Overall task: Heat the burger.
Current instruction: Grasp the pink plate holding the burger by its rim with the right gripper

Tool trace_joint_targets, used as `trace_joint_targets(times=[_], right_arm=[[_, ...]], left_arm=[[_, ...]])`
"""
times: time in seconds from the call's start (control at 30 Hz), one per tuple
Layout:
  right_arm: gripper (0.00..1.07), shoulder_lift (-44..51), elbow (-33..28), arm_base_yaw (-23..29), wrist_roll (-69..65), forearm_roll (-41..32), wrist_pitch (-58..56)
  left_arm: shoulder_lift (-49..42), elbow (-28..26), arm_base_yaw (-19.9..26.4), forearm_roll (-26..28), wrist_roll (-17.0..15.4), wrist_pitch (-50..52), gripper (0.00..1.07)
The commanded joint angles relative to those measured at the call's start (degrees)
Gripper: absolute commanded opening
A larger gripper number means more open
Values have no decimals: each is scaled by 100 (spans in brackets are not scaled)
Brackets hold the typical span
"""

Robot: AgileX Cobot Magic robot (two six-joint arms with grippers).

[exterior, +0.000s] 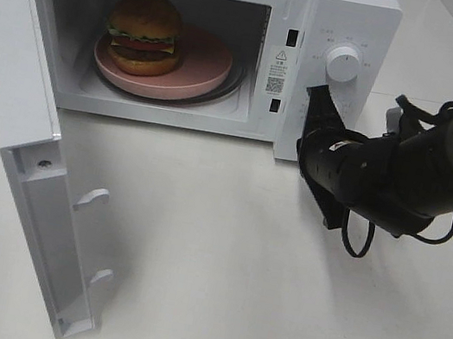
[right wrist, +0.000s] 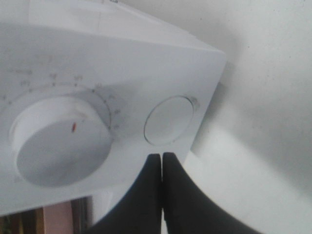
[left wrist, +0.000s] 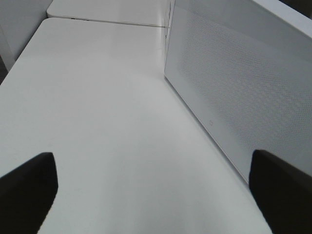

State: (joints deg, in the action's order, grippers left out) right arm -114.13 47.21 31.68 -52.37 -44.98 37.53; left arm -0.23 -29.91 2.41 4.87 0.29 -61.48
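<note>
The burger (exterior: 144,33) sits on a round pink plate (exterior: 200,73) inside the white microwave (exterior: 350,16), whose door (exterior: 38,119) stands wide open to the left. My right gripper (exterior: 318,107) is shut with nothing in it, right at the control panel below the dial (exterior: 343,64). In the right wrist view its closed tips (right wrist: 162,157) sit just under a round button (right wrist: 169,120), beside the dial (right wrist: 61,141). My left gripper (left wrist: 152,161) is open and empty over the table, on the outer side of the door (left wrist: 234,87). It is out of the exterior view.
The open door juts out over the white table (exterior: 220,256) at the front left. The right arm (exterior: 418,177) with its cables stretches in from the right edge.
</note>
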Motion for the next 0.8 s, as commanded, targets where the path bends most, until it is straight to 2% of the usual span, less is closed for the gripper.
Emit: trace_joint_targets(times=[0.03,0.1,0.3,0.53,0.7,0.77,0.8], right_arm=[[0,286,-46,-17,722,155,-390],[0,579,-52,-17,1627,338,-917],[0,997,-52,-23,3226,407,-2246],[0,1272,-52,-23,4544,676,-3369],[0,1484,6,-23,5008,1255,-4440],[0,1604,138,-23,5117,2005,-5094],[0,1604,138,-23,5117,2005,-5094]], left_arm=[[-103,17,6,0,-29,0,100],[-103,17,6,0,-29,0,100],[-103,17,6,0,-29,0,100],[-103,17,6,0,-29,0,100],[-103,17,6,0,-29,0,100],[-103,17,6,0,-29,0,100],[-103,17,6,0,-29,0,100]])
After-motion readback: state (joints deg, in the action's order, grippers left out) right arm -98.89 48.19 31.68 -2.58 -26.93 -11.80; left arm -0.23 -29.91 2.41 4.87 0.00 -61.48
